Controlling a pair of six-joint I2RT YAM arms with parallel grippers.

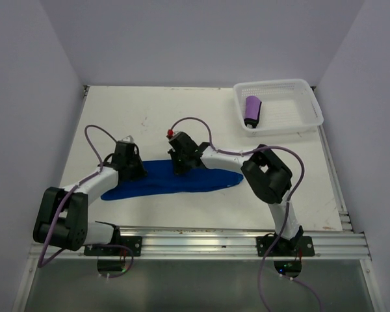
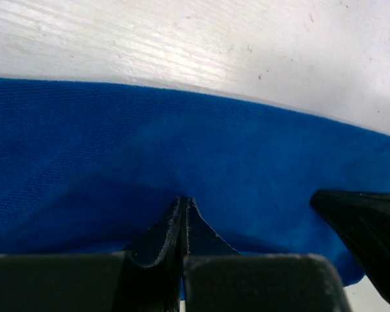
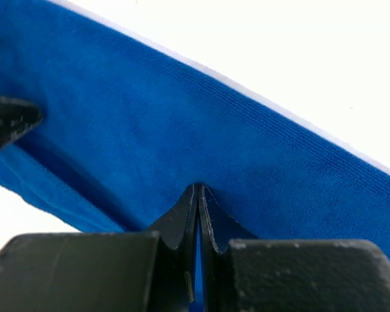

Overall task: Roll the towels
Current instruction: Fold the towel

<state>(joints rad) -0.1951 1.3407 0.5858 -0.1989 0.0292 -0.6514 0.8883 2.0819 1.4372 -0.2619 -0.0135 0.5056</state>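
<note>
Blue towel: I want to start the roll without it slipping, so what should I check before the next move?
1. Left gripper shut on the blue towel: ok.
2. Right gripper shut on the same towel: ok.
3. Blue towel spread out long and flat on the table: ok.
4. Purple towel rolled, lying in the basket, apart from both arms: ok.
5. How much cloth each pinch holds: cannot tell, the fingers hide it.
</note>
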